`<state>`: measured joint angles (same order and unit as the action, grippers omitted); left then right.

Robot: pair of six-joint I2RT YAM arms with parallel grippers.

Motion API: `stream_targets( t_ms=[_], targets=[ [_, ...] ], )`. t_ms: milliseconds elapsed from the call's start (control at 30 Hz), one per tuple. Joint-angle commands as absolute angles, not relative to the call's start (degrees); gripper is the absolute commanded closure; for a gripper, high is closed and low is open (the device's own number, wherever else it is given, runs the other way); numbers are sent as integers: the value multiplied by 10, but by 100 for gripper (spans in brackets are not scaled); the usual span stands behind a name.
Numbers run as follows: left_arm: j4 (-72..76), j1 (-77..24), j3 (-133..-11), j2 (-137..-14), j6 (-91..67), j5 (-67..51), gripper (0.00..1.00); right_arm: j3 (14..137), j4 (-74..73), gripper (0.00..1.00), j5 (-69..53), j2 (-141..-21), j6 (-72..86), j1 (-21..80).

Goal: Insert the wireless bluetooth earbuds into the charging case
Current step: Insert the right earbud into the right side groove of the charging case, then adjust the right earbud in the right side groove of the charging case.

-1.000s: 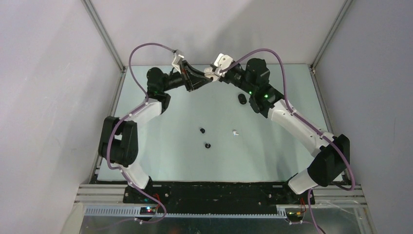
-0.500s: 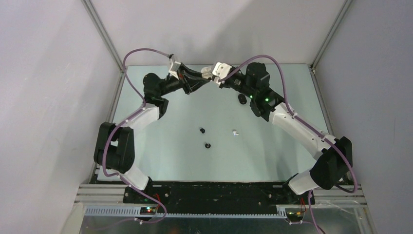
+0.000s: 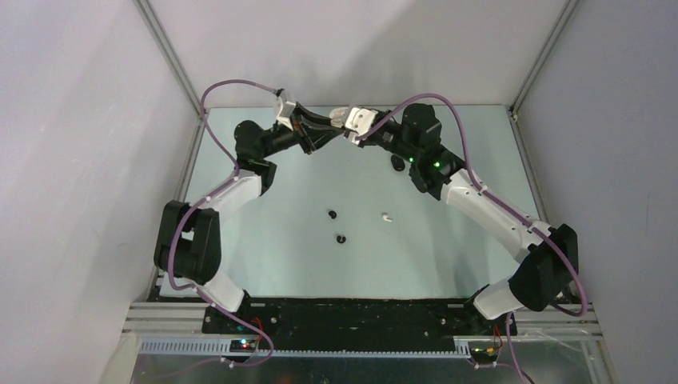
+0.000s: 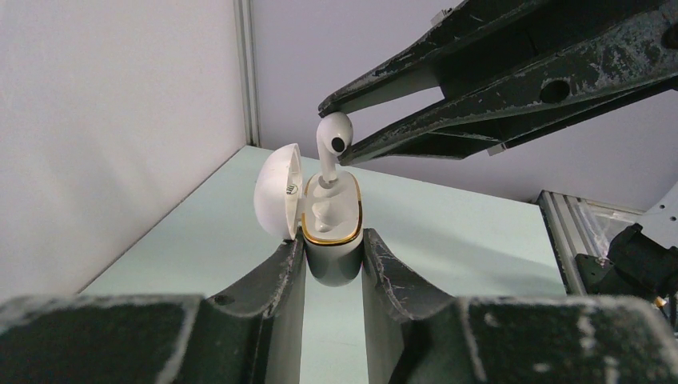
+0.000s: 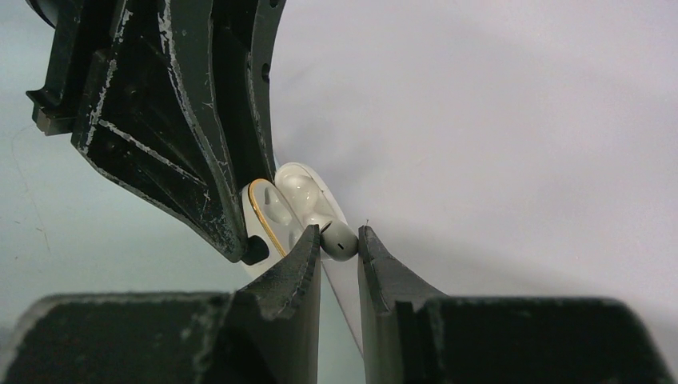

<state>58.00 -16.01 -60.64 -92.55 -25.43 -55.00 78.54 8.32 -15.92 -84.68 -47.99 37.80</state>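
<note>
My left gripper (image 4: 332, 244) is shut on the lower body of a white charging case (image 4: 332, 228) with a gold rim, held upright in the air. Its lid (image 4: 276, 192) stands open to the left. My right gripper (image 5: 340, 236) is shut on the head of a white earbud (image 5: 339, 241). That earbud (image 4: 332, 144) hangs stem-down, with the stem tip at the far socket of the case. The nearer socket shows as an empty moulded hollow. From above, both grippers meet at the case (image 3: 340, 117) over the far middle of the table.
On the table lie two black earbuds (image 3: 332, 214) (image 3: 341, 238) and one white earbud (image 3: 386, 217). A black case (image 3: 397, 162) sits under the right arm's forearm. Grey walls stand close behind and on both sides.
Both grippers have hardly moved, staying together. The earbud and the case have stayed in the grips.
</note>
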Motion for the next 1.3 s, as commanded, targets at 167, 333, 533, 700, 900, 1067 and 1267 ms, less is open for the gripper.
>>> stream_targets(
  t_ms=[167,333,533,700,900,1067,1267],
  targets=[
    [611,-163,-604,-901,-246,-536,100,776,78,100,-166,-828,-547,383],
    [612,-163,-606,-901,-245,-537,100,772,67,100,-179,-828,-569,385],
    [614,-163,-604,-900,-241,-540,100,772,63,92,-184,-829,-573,388],
    [617,-163,-605,-901,-235,-546,100,773,57,67,-180,-828,-567,387],
    [619,-163,-606,-903,-229,-551,100,792,49,56,-178,-833,-541,387],
    [619,-163,-606,-903,-227,-554,100,838,8,50,-178,-851,-498,383],
    [620,-162,-607,-905,-227,-555,100,969,-126,40,-203,-898,-423,358]
  ],
)
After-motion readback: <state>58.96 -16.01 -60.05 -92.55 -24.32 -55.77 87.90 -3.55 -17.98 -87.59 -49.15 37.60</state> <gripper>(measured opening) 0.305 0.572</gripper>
